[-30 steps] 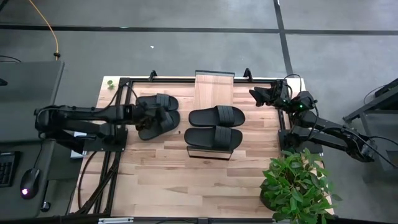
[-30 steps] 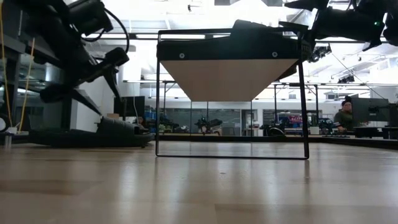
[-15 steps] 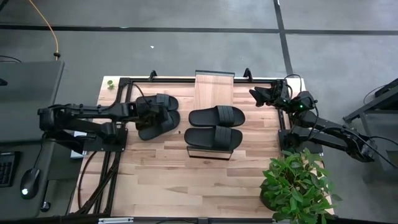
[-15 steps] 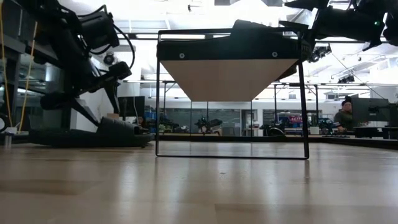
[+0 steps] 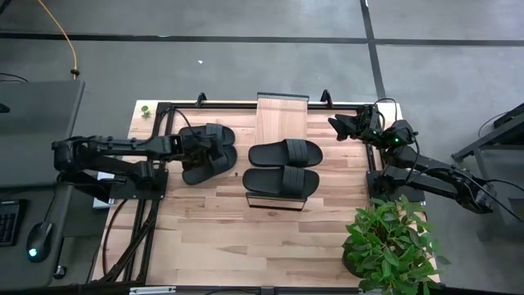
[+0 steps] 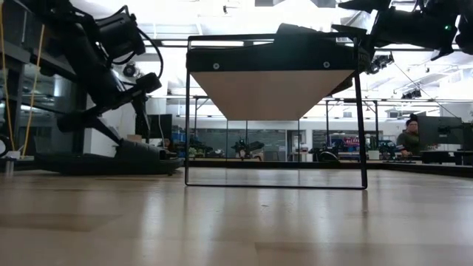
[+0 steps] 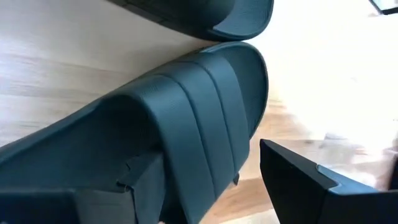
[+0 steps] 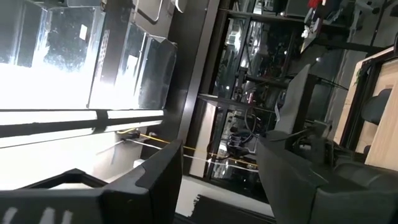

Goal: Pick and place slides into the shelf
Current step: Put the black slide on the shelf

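Observation:
Two black slides [image 5: 285, 152] [image 5: 281, 181] lie on the shelf's light wood plank [image 5: 282, 111] in the middle of the table. The low view shows the shelf [image 6: 273, 89] on its thin black frame. Two more slides [image 5: 210, 133] [image 5: 209, 164] rest sole-down on the table to its left. My left gripper [image 5: 193, 148] hangs open, slanting down over this pair. The ribbed strap [image 7: 205, 130] of one slide fills the left wrist view. My right gripper [image 5: 337, 124] is open and raised by the table's far right corner, with nothing between its fingers [image 8: 217, 174]. My left gripper slants down from the table's left. One finger [image 7: 134, 186] is over the footbed beside the strap's opening. The other [image 7: 298, 180] is out past the sole's edge, over the table. I cannot tell whether either finger touches the slide.
A potted plant [image 5: 389, 246] stands at the table's near right corner. Black frame rails [image 5: 147, 221] run along the table's left side. Bare wood lies in front of the shelf [image 5: 246, 238]. A person sits in the room far beyond the table [image 6: 408, 137].
My left gripper has come down toward the two slides on the table, staying open. The slides and the shelf have not moved.

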Action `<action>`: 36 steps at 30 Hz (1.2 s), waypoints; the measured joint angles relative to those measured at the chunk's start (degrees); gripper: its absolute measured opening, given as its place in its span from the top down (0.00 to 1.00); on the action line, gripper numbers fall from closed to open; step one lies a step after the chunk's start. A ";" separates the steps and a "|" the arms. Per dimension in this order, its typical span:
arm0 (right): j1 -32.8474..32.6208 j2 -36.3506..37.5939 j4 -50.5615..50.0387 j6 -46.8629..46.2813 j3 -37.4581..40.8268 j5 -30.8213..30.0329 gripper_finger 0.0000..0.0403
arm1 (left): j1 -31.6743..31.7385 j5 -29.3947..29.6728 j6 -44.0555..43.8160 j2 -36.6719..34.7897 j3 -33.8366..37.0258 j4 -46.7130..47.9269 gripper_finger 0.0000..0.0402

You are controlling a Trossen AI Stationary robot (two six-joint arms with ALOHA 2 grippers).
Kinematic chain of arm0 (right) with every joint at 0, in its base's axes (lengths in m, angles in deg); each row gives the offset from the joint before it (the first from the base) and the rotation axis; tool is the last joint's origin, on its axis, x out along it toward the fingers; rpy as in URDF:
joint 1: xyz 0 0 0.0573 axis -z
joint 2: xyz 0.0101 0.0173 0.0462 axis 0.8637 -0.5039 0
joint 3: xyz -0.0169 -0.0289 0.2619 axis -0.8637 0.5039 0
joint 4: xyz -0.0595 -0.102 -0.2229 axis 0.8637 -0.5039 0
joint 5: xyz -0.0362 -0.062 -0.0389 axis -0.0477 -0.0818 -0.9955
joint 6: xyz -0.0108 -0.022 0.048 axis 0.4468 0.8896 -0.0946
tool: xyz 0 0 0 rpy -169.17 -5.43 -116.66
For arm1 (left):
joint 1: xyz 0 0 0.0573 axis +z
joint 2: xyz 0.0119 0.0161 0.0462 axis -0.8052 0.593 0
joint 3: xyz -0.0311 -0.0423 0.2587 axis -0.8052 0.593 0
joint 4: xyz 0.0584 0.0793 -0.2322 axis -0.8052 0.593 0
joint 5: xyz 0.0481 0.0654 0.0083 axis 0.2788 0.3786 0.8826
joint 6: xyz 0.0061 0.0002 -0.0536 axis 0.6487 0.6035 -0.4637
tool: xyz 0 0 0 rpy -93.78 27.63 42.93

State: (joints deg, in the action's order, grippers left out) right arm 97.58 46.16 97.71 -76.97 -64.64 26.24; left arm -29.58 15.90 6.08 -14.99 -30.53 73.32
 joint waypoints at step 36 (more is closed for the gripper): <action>0.00 0.00 0.06 0.10 0.00 0.02 0.52 | -0.07 -4.11 2.81 9.88 -0.02 -14.25 0.96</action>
State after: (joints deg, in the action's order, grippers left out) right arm 97.58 46.16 97.78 -76.88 -64.64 26.26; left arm -29.64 11.79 8.89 -5.10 -30.55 59.06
